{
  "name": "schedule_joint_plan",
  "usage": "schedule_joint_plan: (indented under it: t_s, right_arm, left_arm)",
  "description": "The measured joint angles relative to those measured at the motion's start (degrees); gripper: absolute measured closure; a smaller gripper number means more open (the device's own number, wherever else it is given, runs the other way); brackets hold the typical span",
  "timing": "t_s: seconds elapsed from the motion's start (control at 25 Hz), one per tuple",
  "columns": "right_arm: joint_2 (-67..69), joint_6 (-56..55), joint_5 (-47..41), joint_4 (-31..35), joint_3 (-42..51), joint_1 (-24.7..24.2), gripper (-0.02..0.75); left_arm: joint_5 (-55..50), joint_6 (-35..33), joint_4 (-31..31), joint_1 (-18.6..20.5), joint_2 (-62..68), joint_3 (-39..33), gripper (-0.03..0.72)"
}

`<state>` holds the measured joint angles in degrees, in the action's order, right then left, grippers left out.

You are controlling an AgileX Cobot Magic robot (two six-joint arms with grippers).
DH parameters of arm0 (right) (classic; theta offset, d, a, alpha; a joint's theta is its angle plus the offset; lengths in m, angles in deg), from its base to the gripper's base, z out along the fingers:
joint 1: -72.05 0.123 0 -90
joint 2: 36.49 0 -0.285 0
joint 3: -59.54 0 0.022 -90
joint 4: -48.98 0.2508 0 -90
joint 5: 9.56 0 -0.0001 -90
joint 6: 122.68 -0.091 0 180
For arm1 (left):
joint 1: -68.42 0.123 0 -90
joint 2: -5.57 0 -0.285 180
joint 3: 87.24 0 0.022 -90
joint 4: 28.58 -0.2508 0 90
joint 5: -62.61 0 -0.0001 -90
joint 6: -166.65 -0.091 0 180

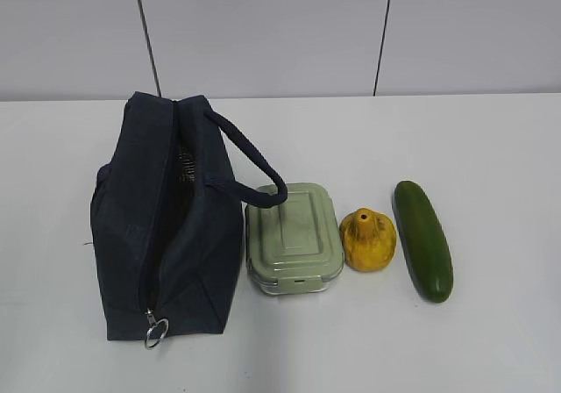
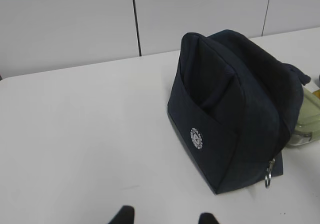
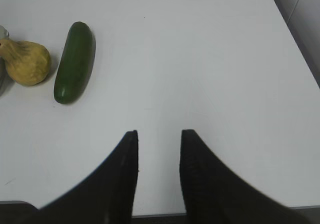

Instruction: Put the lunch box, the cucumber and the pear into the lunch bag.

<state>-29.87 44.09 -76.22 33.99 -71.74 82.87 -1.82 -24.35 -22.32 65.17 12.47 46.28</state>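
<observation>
The navy lunch bag (image 1: 166,226) stands at the left of the white table, its top zipper partly open with a metal ring pull (image 1: 155,332) at the near end and its loop handle (image 1: 254,160) resting over the lunch box. The sage-green lunch box (image 1: 294,237) lies right of the bag. The yellow pear (image 1: 368,239) and the dark green cucumber (image 1: 423,239) lie further right. The left gripper (image 2: 166,215) is open over bare table, short of the bag (image 2: 235,109). The right gripper (image 3: 159,134) is open and empty, right of the cucumber (image 3: 74,61) and the pear (image 3: 27,61). Neither gripper shows in the exterior view.
A grey panelled wall (image 1: 280,33) runs behind the table. The table's right edge (image 3: 295,29) shows in the right wrist view. A corner of the lunch box (image 2: 307,124) peeks out behind the bag in the left wrist view.
</observation>
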Motion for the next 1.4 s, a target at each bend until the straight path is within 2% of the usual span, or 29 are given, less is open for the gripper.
schedule_joint_plan:
  t_s: [0.44, 0.68, 0.8, 1.0, 1.16, 1.4]
  right_arm:
    - [0.0, 0.0, 0.0, 0.0, 0.0, 0.0, 0.505]
    - [1.3, 0.3, 0.2, 0.4, -0.2, 0.0, 0.505]
    - [7.8, 1.0, 2.0, 1.4, -0.7, 0.0, 0.503]
    - [21.2, 1.1, 10.7, 2.8, -3.0, 0.0, 0.492]
    - [32.1, 1.1, 16.3, 5.1, -5.2, 0.0, 0.480]
    - [50.3, 1.1, 21.2, 7.6, -11.2, 0.0, 0.342]
  left_arm:
    - [0.0, 0.0, 1.4, 0.0, 0.0, 0.0, 0.447]
    - [0.0, 0.0, 8.0, 0.0, 4.5, 0.3, 0.447]
    - [1.2, 0.0, 11.4, 0.0, 10.9, 1.6, 0.447]
    - [8.7, -0.3, 17.0, 0.0, 21.5, 4.1, 0.430]
    - [12.3, -3.5, 18.0, 0.0, 29.0, 5.6, 0.395]
    - [18.4, -10.3, 20.6, 0.0, 40.3, 7.8, 0.380]
